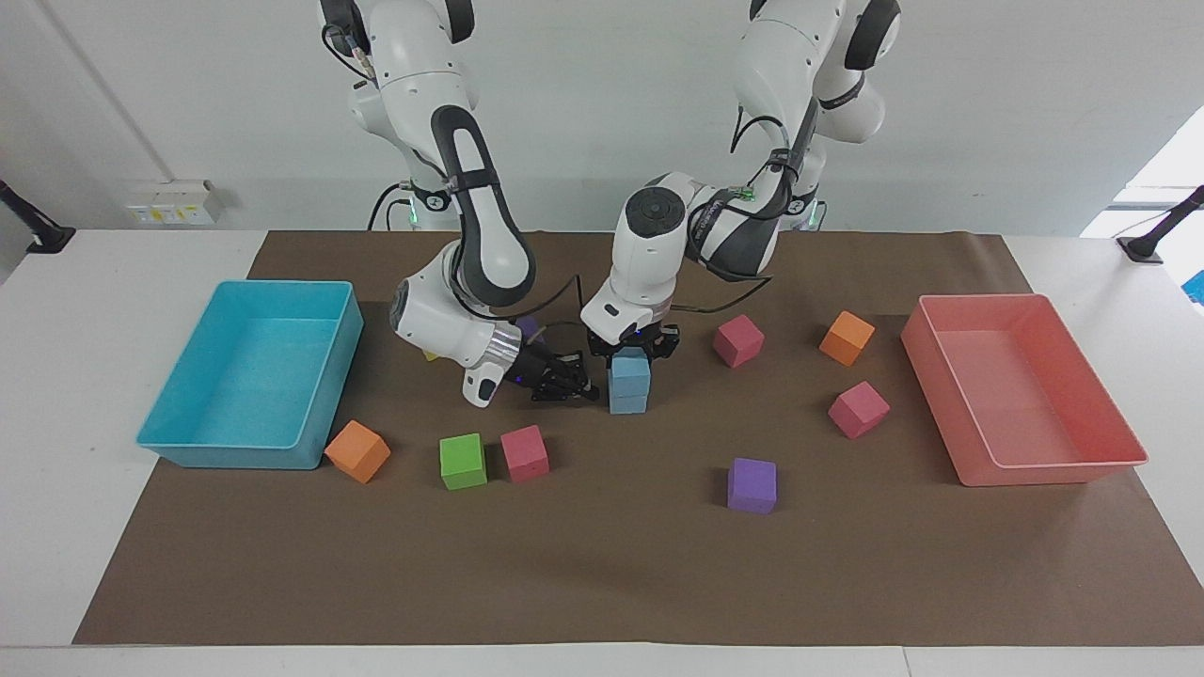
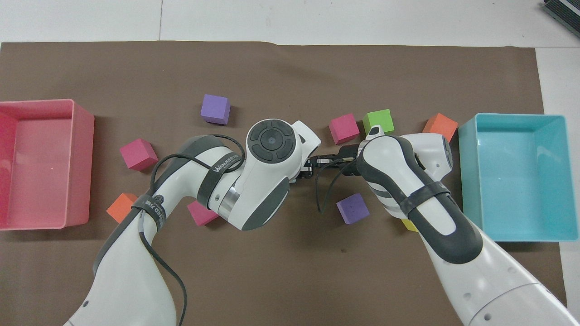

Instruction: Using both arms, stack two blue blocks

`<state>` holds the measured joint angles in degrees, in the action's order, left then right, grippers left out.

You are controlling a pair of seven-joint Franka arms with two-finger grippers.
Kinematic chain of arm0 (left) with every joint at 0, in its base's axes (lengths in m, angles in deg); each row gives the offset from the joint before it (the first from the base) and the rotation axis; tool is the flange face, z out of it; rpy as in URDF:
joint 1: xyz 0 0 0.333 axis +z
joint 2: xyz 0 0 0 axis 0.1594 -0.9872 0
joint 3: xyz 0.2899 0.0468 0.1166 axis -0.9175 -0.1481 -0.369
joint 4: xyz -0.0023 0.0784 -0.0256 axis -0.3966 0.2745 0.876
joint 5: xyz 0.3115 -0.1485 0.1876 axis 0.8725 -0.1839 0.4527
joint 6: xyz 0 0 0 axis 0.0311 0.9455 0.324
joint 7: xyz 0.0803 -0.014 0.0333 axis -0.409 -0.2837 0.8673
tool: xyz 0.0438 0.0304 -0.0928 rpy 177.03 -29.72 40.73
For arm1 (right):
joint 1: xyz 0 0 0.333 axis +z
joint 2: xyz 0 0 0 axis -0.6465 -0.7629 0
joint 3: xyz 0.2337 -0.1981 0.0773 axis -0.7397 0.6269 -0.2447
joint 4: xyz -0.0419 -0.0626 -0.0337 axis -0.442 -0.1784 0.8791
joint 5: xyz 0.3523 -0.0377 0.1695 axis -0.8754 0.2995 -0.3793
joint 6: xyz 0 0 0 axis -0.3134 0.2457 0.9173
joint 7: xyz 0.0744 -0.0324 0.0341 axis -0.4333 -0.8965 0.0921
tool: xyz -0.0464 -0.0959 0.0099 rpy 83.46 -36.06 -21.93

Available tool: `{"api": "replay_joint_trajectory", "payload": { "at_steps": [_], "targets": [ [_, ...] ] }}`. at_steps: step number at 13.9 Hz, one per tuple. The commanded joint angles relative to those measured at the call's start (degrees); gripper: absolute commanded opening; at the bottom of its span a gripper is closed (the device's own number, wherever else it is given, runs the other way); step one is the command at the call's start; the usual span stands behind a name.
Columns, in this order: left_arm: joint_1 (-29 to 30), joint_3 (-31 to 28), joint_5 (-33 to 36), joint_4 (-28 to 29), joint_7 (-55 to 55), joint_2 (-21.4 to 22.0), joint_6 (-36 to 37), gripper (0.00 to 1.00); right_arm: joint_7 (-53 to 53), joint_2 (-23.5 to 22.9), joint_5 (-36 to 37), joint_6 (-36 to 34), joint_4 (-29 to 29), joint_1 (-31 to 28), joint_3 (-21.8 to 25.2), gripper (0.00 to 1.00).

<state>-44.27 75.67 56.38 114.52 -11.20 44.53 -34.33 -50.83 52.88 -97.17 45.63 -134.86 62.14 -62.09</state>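
It was a robotics lab, set up for manipulation trials. Two white jointed arms (image 1: 470,216) with black cables stood bolted at one edge of a white table (image 1: 113,273), against a bare white wall with a small socket box (image 1: 174,200). A brown paper sheet (image 1: 602,564) covered the working surface. On it lay plain foam cubes (image 1: 752,485) in several colours, with a turquoise tray (image 1: 249,385) at one end and a pink tray (image 1: 1025,390) at the other. Black stands (image 1: 1162,230) stood at the table's corners.
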Motion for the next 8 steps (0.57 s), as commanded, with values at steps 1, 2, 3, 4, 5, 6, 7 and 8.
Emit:
{"api": "replay_joint_trajectory", "payload": {
  "at_steps": [1,2,3,4,5,6,7,8],
  "targets": [
    [-1.1,-0.9,0.7,1.1,0.3,1.1,0.1,1.00,-0.6,1.3,-1.0,1.0,-1.5,-0.1,-0.2,0.00],
    [-1.1,-0.9,0.7,1.1,0.3,1.1,0.3,1.00,-0.6,1.3,-1.0,1.0,-1.5,-0.1,-0.2,0.00],
    [-0.9,-0.9,0.7,1.0,0.3,1.5,0.6,1.00,-0.6,1.3,-1.0,1.0,-1.5,-0.1,-0.2,0.00],
    [-0.6,-0.9,0.5,1.0,0.3,2.4,0.7,1.00,-0.6,1.3,-1.0,1.0,-1.5,-0.1,-0.2,0.00],
    [-0.1,-0.9,0.2,1.1,0.3,3.5,1.2,1.00,-0.6,1.3,-1.0,1.0,-1.5,-0.1,-0.2,0.00],
    [0.6,-0.9,0.1,1.2,0.4,5.0,2.0,1.00,-0.8,1.3,-0.9,1.0,-1.5,-0.1,-0.2,0.00],
    [1.0,-0.9,0.1,1.3,0.2,6.0,4.2,1.00,-0.9,1.3,0.1,1.0,-1.5,-0.6,-0.2,0.00],
    [1.2,-0.9,0.1,1.3,-0.1,7.3,6.5,1.00,-0.9,1.3,0.7,0.9,-1.3,-0.9,-0.2,0.00]
  ]
}}
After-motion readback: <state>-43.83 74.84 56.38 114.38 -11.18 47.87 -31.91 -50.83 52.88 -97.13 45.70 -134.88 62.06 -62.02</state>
